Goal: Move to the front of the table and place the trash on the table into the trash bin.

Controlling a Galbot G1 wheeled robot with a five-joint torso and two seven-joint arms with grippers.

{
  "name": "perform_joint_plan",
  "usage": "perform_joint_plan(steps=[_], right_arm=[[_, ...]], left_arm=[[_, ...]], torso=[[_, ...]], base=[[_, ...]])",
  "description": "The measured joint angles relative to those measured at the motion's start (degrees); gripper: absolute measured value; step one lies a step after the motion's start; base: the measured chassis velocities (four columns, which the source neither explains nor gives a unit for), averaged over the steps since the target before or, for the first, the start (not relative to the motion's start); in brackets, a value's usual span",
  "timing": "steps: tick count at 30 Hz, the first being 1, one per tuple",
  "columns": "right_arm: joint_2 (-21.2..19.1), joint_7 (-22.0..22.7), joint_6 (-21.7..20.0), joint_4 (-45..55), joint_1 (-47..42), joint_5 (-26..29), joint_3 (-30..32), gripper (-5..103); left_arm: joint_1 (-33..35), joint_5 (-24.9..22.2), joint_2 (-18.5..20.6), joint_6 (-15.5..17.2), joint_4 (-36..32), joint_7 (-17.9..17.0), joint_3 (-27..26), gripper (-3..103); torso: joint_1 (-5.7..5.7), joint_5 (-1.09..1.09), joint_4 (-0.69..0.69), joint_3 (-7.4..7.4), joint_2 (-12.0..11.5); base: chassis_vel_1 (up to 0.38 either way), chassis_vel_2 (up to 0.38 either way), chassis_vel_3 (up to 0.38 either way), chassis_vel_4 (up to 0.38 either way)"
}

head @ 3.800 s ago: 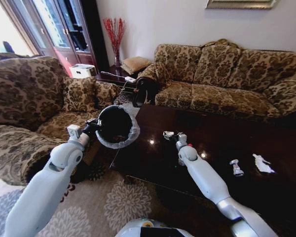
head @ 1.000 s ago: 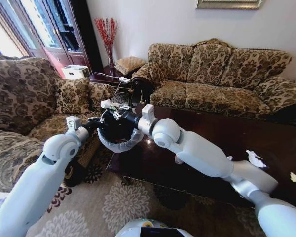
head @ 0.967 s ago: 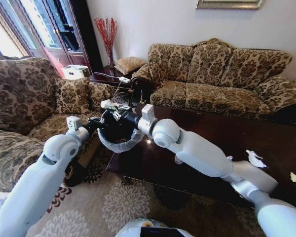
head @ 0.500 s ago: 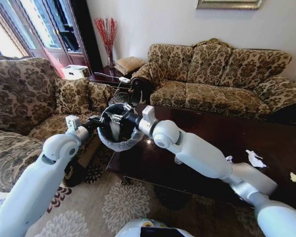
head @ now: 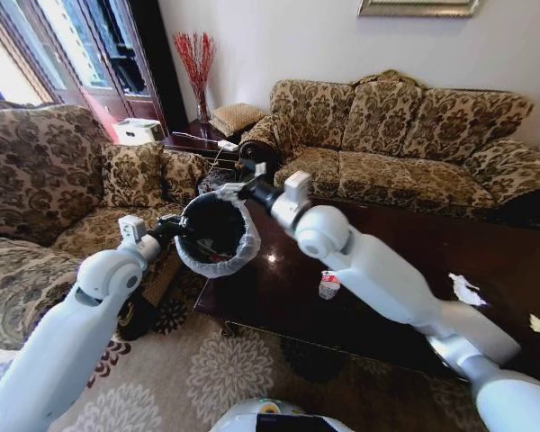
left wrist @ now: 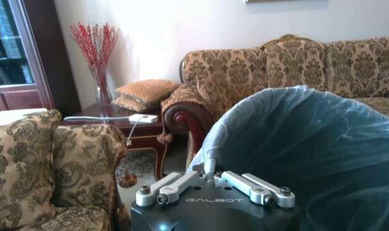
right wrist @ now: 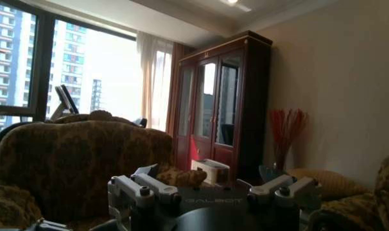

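- The bin (head: 214, 236) hangs off the table's (head: 405, 243) 9 o'clock corner, its rim pinched by the left gripper's (head: 174, 230) fingers.
- The right gripper (head: 237, 189) hovers at the bin's 12 o'clock rim, fingers spread, empty.
- Left on the table: a bottle (head: 328, 284) and paper (head: 465, 290) toward 3 o'clock.

We see the trash bin (head: 214, 236) just below and left of our right gripper (head: 237, 188), off the table's (head: 405, 261) left end; a crushed bottle (head: 328, 285) lies on the table, behind the gripper toward us.
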Motion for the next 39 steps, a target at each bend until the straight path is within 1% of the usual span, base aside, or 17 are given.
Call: perform_joint_plan(steps=[2,4,5,8,10,11,12,15,19,22,23,27,32,34,36,37,39], right_arm=[[-2.8,1.0,-0.4,0.3,-3.6,-0.3,3.2,100],[-6.1,2.4,-0.7,0.4,-10.8,-1.9,8.2,100],[-6.1,2.4,-0.7,0.4,-10.8,-1.9,8.2,100],[-8.8,4.6,-0.2,1.1,-22.2,-6.6,14.5,100],[-8.8,5.2,0.0,1.3,-24.6,-7.4,15.7,100],[-8.2,7.7,0.2,1.6,-30.1,-8.9,17.7,100],[-8.2,7.7,0.2,1.6,-30.1,-8.9,17.7,100],[-3.7,13.8,2.1,1.2,-40.5,-13.0,19.3,100],[-2.0,15.0,3.2,0.5,-43.7,-14.7,19.6,100],[2.7,16.8,5.0,-2.9,-47.7,-17.4,20.2,100],[2.7,16.8,5.0,-2.9,-47.7,-17.4,20.2,100],[6.9,19.2,6.1,-8.5,-47.6,-17.2,20.3,100],[8.8,17.0,7.2,-12.1,-46.7,-15.2,20.3,100],[9.3,14.7,7.9,-13.6,-46.4,-14.4,20.3,100],[9.7,10.1,8.8,-15.6,-46.0,-14.2,20.2,100],[9.7,10.1,8.8,-15.6,-46.0,-14.2,20.2,100],[9.8,7.3,8.9,-17.1,-45.2,-14.0,19.8,100]], left_arm=[[0.6,0.7,-0.2,-0.8,-0.3,0.7,-0.1,0],[1.3,1.8,-0.6,-1.9,-0.3,1.1,-0.2,0],[1.3,1.8,-0.6,-1.9,-0.3,1.1,-0.2,0],[1.8,2.6,-1.2,-2.6,-0.4,1.6,-0.2,0],[1.8,2.8,-1.3,-2.7,-0.4,1.6,-0.1,0],[1.8,3.0,-1.5,-2.8,-0.4,1.8,0.1,0],[1.8,3.0,-1.5,-2.8,-0.4,1.8,0.1,0],[1.9,3.3,-1.7,-3.0,-0.2,2.1,0.5,0],[2.1,3.3,-1.6,-3.1,-0.2,2.3,0.6,0],[2.5,3.4,-1.4,-3.2,-0.6,2.5,0.6,0],[2.5,3.4,-1.4,-3.2,-0.6,2.5,0.6,0],[2.9,3.4,-1.6,-3.7,-0.6,2.6,0.7,0],[3.0,3.4,-2.0,-4.2,-0.6,2.8,0.9,0],[3.1,3.4,-2.1,-4.4,-0.6,2.8,0.9,0],[3.4,3.2,-2.2,-4.9,-0.6,2.8,0.9,0],[3.4,3.2,-2.2,-4.9,-0.6,2.8,0.9,0],[3.5,3.2,-2.2,-5.2,-0.7,2.8,0.9,0]], torso=[[0.0,-0.02,0.0,0.0,0.0],[0.0,0.02,-0.01,0.0,0.0],[0.0,0.02,-0.01,0.0,0.0],[0.0,0.0,-0.01,0.0,0.0],[0.0,-0.01,-0.01,0.0,0.0],[0.0,-0.03,-0.01,-0.01,0.0],[0.0,-0.03,-0.01,-0.01,0.0],[0.0,-0.01,-0.01,0.0,0.0],[-0.01,-0.02,-0.01,-0.01,0.0],[-0.01,-0.03,-0.01,-0.01,0.0],[-0.01,-0.03,-0.01,-0.01,0.0],[0.0,-0.03,0.0,0.0,0.0],[0.0,-0.03,-0.02,0.0,0.0],[0.0,-0.03,-0.03,0.0,0.0],[0.0,-0.02,-0.04,0.0,0.0],[0.0,-0.02,-0.04,0.0,0.0],[0.0,-0.02,-0.02,0.0,0.0]], base=[[0.0,0.0,0.0,0.0],[0.0,0.0,0.0,0.0],[0.0,0.0,0.0,0.0],[0.0,0.0,0.0,0.0],[0.0,0.0,0.0,0.0],[0.0,0.0,0.0,0.0],[0.0,0.0,0.0,0.0],[0.0,0.0,0.0,0.0],[-0.024,-0.029,-0.038,-0.045],[-0.058,-0.058,-0.055,-0.066],[-0.073,-0.06,-0.061,-0.066],[-0.094,-0.072,-0.078,-0.081],[-0.108,-0.097,-0.102,-0.094],[-0.098,-0.102,-0.107,-0.084],[-0.078,-0.045,-0.043,-0.035],[-0.078,-0.023,-0.025,-0.035],[0.0,0.0,0.0,0.0]])
